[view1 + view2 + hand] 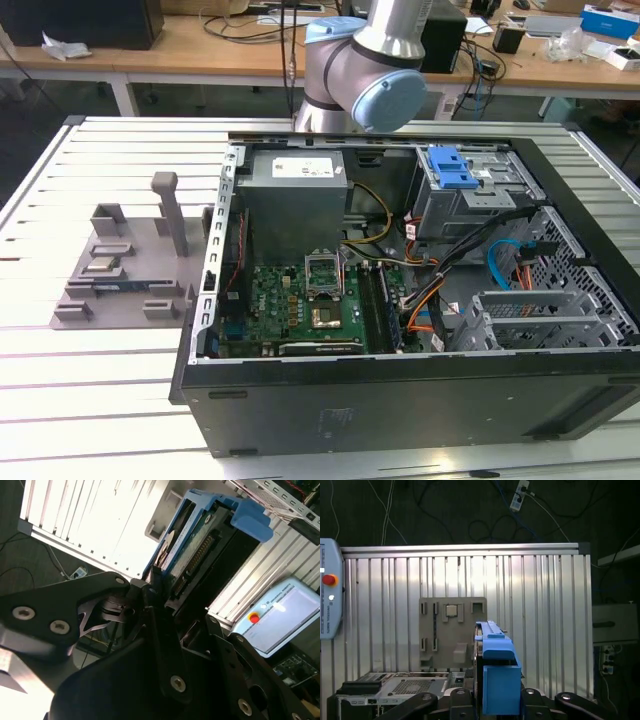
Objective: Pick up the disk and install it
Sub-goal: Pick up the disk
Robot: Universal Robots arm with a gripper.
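You are holding the disk [196, 555] edge-on in its blue carrier [497, 675], with the jaws of the gripper [155, 587] clenching one end of it. In the first wrist view the disk is hanging above the slatted desk [545, 605], with the grey fixture plate [452, 630] and the open computer case [395, 687] lying below. The jaws are gripping only a narrow end, so the disk is liable to pivot or slip under quick motion. Loose cables [440, 290] are crowding the drive cage [470, 200], so a tilted carrier is likely to snag or jam there.
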